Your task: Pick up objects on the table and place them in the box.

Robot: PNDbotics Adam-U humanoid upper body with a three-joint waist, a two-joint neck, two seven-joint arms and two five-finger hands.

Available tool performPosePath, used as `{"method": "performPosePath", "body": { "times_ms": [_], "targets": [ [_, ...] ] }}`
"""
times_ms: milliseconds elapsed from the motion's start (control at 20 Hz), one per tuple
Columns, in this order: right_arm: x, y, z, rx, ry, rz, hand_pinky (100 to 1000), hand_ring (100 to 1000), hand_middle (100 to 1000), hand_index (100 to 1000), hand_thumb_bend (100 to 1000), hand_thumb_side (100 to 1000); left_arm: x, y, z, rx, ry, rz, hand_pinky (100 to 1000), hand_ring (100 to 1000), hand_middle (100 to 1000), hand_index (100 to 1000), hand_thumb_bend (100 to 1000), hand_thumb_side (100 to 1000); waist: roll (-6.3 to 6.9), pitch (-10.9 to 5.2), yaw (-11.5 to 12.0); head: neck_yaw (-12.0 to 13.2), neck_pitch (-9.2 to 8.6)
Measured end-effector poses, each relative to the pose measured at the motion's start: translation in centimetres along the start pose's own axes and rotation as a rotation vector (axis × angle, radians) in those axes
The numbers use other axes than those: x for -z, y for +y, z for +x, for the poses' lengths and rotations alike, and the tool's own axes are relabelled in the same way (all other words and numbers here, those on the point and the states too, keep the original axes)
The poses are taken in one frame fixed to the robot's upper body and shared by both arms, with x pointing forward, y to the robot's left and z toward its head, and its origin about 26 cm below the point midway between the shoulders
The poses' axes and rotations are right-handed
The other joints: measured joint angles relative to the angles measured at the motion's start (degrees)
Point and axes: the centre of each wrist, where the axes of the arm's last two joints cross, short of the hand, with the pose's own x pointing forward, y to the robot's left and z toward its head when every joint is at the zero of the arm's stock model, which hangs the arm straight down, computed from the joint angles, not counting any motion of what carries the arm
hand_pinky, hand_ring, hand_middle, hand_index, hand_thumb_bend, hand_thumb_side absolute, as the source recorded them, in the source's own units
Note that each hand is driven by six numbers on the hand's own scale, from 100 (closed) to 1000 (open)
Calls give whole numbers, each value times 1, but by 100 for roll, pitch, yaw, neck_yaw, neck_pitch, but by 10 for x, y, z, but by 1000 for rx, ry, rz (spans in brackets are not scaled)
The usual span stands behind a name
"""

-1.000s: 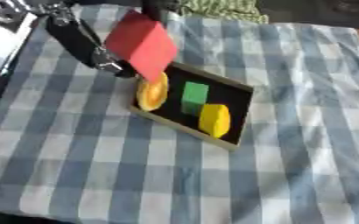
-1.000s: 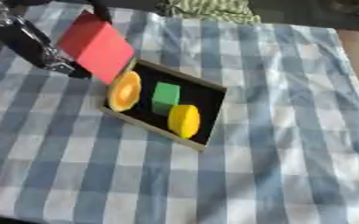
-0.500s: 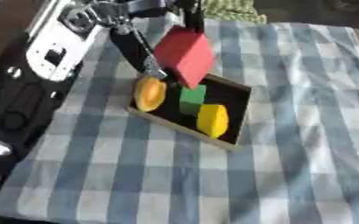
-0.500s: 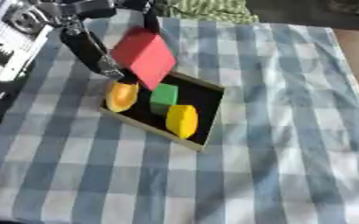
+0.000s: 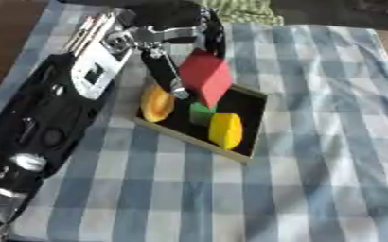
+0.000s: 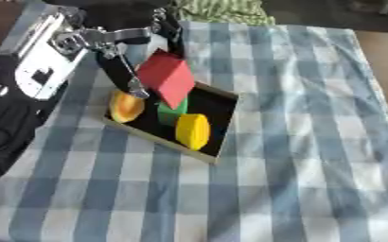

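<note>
Red block (image 5: 204,78): tilted on one corner, hanging over the far middle part of the box — pinched between the left hand's fingers.
Left hand (image 5: 174,56): reaching in from the upper left, the arm lying long down the left side; one finger (image 5: 166,73) is pointing down along the block's left face, others are curling over its far side.
Box (image 5: 256,130): shallow, black inside, sitting on the blue checked cloth (image 5: 313,165).
Inside the box: an orange piece (image 5: 157,102) at the left, a green block (image 6: 171,112) under the red one, a yellow cylinder (image 5: 224,130) nearer.
</note>
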Motion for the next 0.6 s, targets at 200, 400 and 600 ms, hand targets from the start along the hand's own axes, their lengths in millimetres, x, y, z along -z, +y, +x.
{"method": "performPosePath", "body": {
  "times_ms": [200, 400, 600],
  "targets": [
    [0, 1, 0, 4, -1, 1, 897, 749, 721, 826, 100, 448, 2, -7, -3, 34, 29, -37, 812, 636, 497, 642, 521, 100, 0, 0, -21, -15, -1],
    [0, 2, 0, 9, -1, 1, 898, 750, 722, 826, 100, 447, 3, -15, -8, 48, 49, -60, 827, 652, 522, 675, 483, 100, 0, 0, -27, -16, -3],
    [-1, 2, -1, 12, 1, 4, 899, 750, 722, 827, 100, 447, 4, -22, -11, 27, 55, -49, 855, 739, 651, 795, 501, 100, 0, 1, -35, -16, -5]
  ]
}}
